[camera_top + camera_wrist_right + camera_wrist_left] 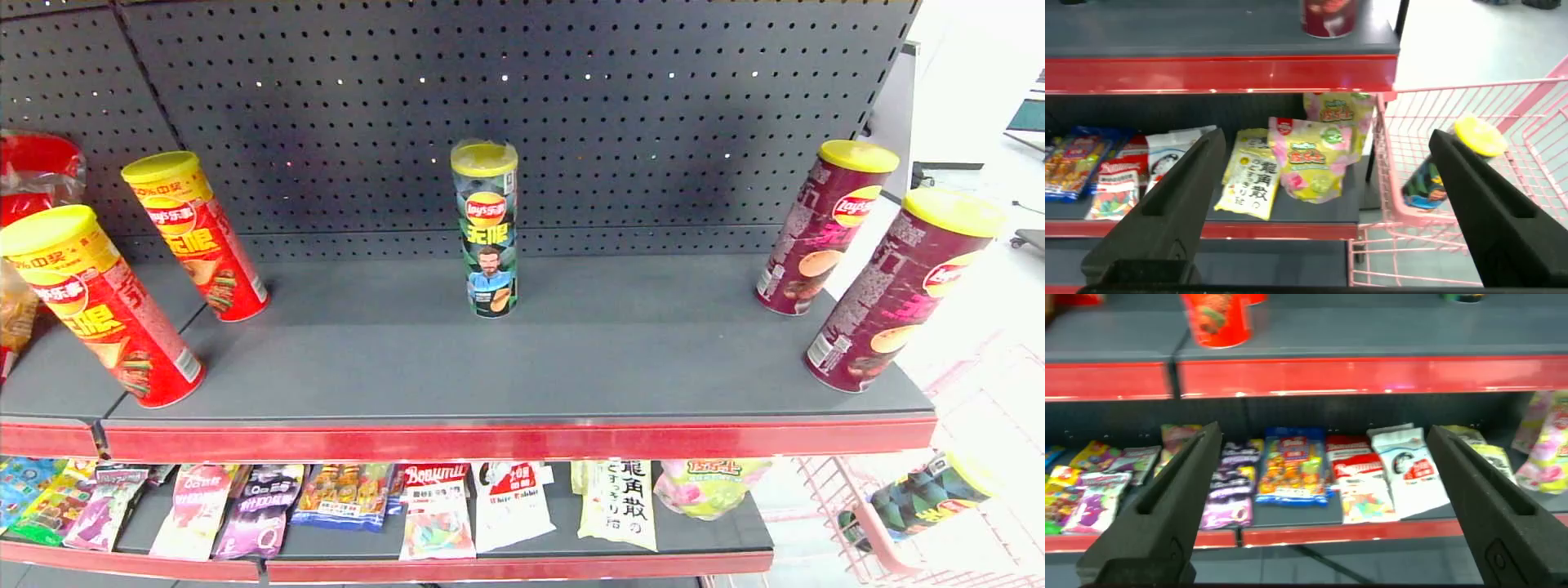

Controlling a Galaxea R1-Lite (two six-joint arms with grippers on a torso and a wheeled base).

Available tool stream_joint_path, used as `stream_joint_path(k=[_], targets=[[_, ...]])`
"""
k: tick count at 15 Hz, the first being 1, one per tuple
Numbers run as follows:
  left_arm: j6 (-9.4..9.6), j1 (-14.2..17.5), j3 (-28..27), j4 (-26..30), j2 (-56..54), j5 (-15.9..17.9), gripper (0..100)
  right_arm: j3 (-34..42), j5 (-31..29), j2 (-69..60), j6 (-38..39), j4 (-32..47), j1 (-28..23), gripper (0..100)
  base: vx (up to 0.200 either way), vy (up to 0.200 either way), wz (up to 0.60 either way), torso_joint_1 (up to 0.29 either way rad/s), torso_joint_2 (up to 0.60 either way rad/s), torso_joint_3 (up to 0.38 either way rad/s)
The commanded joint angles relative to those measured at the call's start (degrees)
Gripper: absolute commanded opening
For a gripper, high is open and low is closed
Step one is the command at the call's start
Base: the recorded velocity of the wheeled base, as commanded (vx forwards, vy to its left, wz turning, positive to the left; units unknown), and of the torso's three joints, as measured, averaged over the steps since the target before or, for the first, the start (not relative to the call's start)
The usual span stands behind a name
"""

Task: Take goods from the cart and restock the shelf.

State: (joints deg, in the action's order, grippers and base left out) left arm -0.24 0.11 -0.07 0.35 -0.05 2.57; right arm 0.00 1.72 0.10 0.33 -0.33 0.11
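A green chip can [485, 229] stands upright mid-shelf on the upper grey shelf [571, 367]. Two red cans [196, 235] [98, 306] stand at its left end and two maroon cans [824, 227] [902, 290] at its right end. Another green can with a yellow lid [922, 496] [1445, 167] lies in the pink wire cart [878, 535] [1404, 216] to the lower right of the shelf. My left gripper [1323, 502] is open and empty, facing the lower shelf. My right gripper [1327, 208] is also open and empty, level with the lower shelf's right end, the cart's can just beyond one finger [1490, 204].
The lower shelf [522, 563] carries a row of several snack bags [437, 510] [1290, 465] [1319, 155]. A dark pegboard [522, 106] backs the upper shelf. Wide bare gaps lie on either side of the middle green can. A red-lidded bag [33, 171] sits far left.
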Motion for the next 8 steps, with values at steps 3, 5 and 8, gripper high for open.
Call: stream_joint_path(k=[3,5,8], targets=[[-0.02,0.07,-0.01,0.00,0.05,-0.02,100,0.00,0.39,-0.01,0.02,-0.02,0.07,100,0.000,-0.200,0.00,0.004,0.00,0.007],[-0.02,0.07,-0.01,-0.09,0.05,-0.02,100,0.00,0.48,-0.01,0.02,-0.02,0.07,100,0.000,-0.200,0.00,0.002,0.00,0.000],[-0.02,0.07,-0.01,-0.09,0.05,-0.02,100,0.00,0.48,-0.01,0.02,-0.02,0.07,100,0.000,-0.200,0.00,0.002,0.00,0.002]])
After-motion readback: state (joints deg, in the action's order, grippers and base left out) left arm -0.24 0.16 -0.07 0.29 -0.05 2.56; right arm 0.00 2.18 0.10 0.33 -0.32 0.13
